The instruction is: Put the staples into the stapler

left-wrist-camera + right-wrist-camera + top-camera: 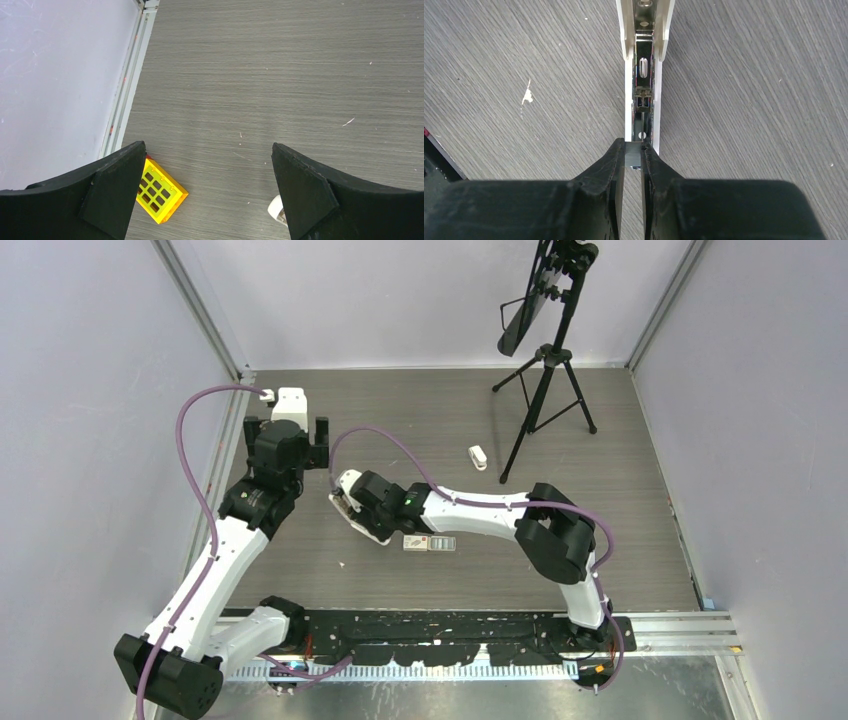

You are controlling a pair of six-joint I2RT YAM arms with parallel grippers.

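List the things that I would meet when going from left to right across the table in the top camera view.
left pincer → long stapler → staple box → short stapler → tripod

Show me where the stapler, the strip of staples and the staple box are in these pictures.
stapler point(644, 50), right wrist view, on its silver inner channel.
strip of staples point(633, 154), right wrist view, on the grey end between the fingers.
staple box point(416, 543), top external view, on its white, red-marked part.
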